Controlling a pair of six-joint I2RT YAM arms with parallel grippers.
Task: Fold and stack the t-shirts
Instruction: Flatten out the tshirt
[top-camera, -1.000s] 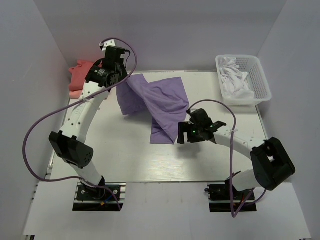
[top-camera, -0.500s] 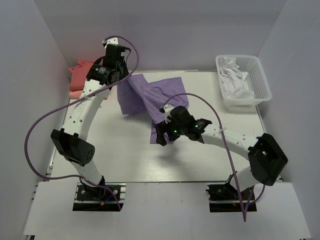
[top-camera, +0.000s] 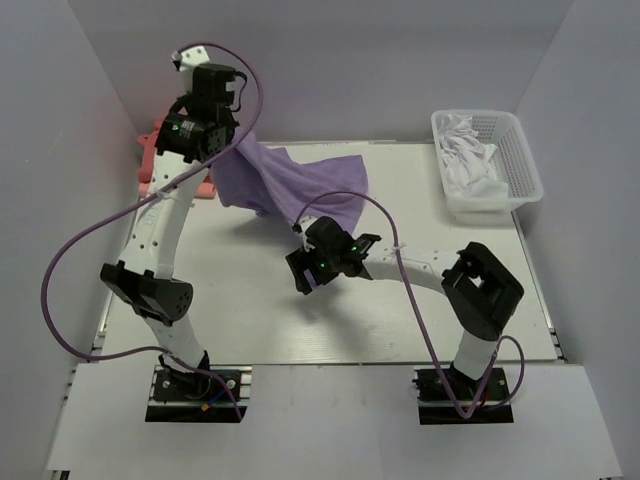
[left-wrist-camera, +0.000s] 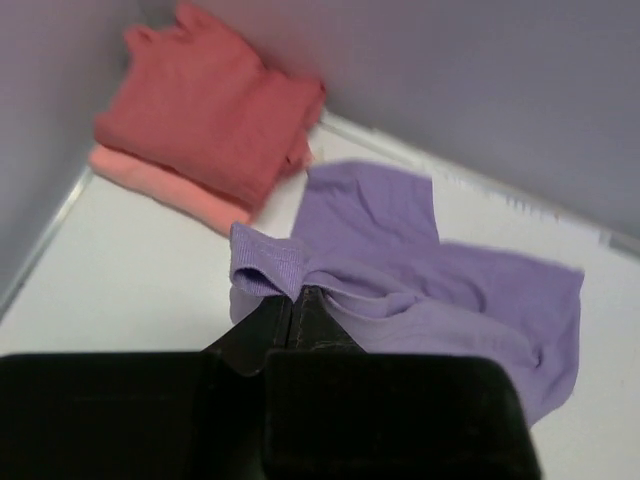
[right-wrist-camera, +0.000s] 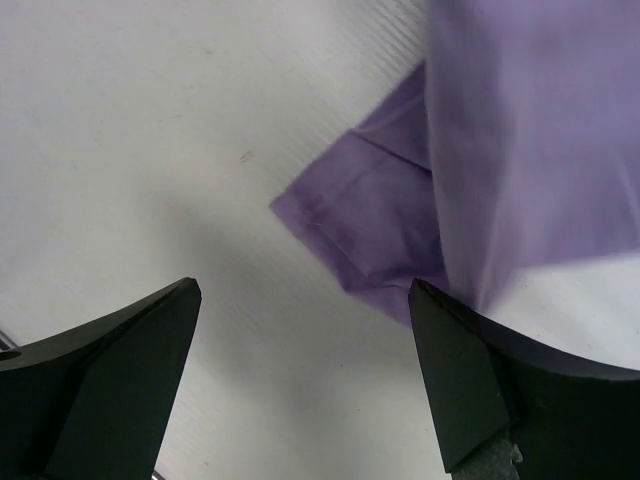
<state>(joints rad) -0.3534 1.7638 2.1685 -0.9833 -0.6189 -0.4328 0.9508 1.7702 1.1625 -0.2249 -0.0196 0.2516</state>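
Observation:
The lavender-purple t-shirt (top-camera: 300, 190) hangs stretched from the back left down to the table's middle. My left gripper (top-camera: 225, 150) is raised at the back left and shut on the shirt's ribbed collar edge (left-wrist-camera: 268, 268), its tips (left-wrist-camera: 297, 292) pinching the cloth. The coral-red t-shirt (left-wrist-camera: 210, 110) lies folded on the salmon-pink one (left-wrist-camera: 160, 180) in the back left corner. My right gripper (top-camera: 303, 280) hovers open over the table, a purple sleeve corner (right-wrist-camera: 370, 230) just ahead of its empty jaws (right-wrist-camera: 305, 290).
A white plastic basket (top-camera: 520, 160) holding white cloth (top-camera: 470, 160) stands at the back right. Grey walls close in the white table (top-camera: 250, 320) on three sides. The left arm's purple cable loops out past the left edge.
My right arm has swung left across the table to the shirt's lower corner. The left gripper has risen and moved back-left, dragging the purple shirt with it.

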